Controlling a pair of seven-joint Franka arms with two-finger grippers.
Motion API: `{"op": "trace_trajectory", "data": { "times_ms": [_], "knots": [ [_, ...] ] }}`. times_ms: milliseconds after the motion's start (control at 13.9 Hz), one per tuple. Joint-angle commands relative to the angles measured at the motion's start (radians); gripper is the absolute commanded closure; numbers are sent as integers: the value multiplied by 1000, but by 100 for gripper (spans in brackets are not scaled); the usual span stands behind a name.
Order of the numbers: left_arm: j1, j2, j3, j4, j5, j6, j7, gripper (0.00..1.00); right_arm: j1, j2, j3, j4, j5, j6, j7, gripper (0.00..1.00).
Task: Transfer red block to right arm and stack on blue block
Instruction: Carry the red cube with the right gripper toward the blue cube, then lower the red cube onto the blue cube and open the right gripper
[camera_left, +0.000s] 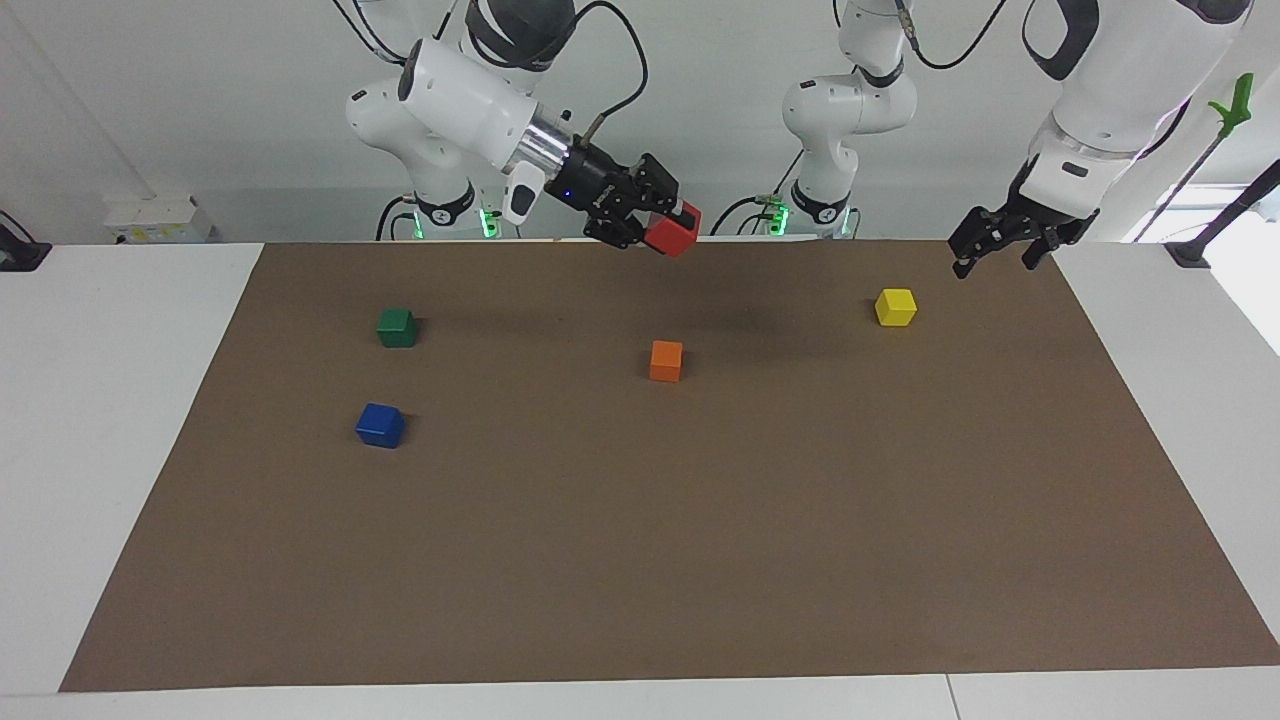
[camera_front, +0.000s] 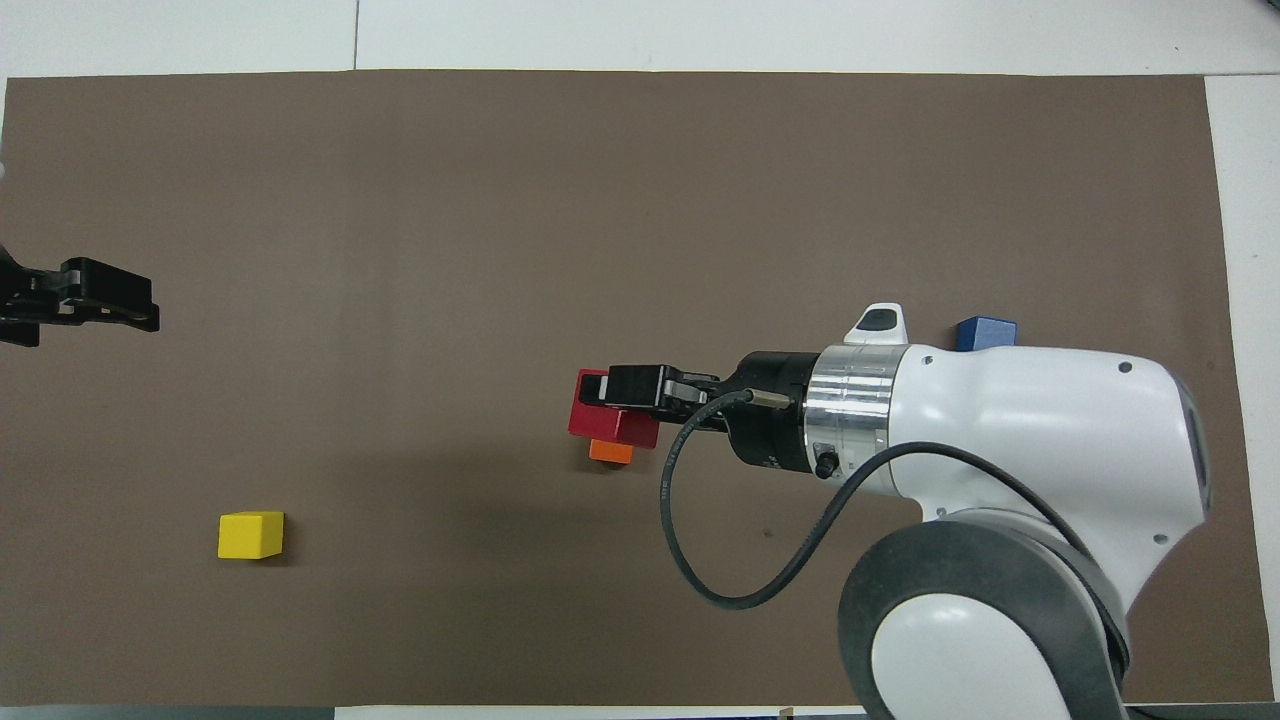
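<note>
Right gripper (camera_left: 668, 226): clamped on red block (camera_left: 672, 231), raised over the mat (camera_left: 700, 560), above the orange block (camera_left: 666, 360) as seen in the overhead view. Blue block (camera_left: 380, 425): on the mat toward the right arm's end, green block (camera_left: 397, 327) nearer to the robots. Left gripper (camera_left: 990, 245): fingers spread, nothing held, raised near yellow block (camera_left: 895, 306), waiting.
</note>
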Motion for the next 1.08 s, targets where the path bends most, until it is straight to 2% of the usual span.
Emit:
{"op": "trace_trajectory", "data": {
  "times_ms": [0,144,360,576,720,1008],
  "knots": [
    [-49,15,44,7,-3,33,13,0,-64,35,5,86,-249,-173,95,100],
    [-43,49,38,19,2,25,12,0,-97,38,4,109,-415,-301,129,100],
    [-18,55,25,25,0,19,12,0,-138,32,4,111,-654,-447,139,100],
    [3,60,-8,28,-1,-7,4,0,-184,32,4,112,-812,-508,138,100],
    [14,42,-16,20,-1,-14,1,0,-198,35,4,109,-956,-521,141,100],
    [57,15,-48,-1,-3,-22,-1,0,-317,55,5,54,-1072,-460,133,100]
  ]
}}
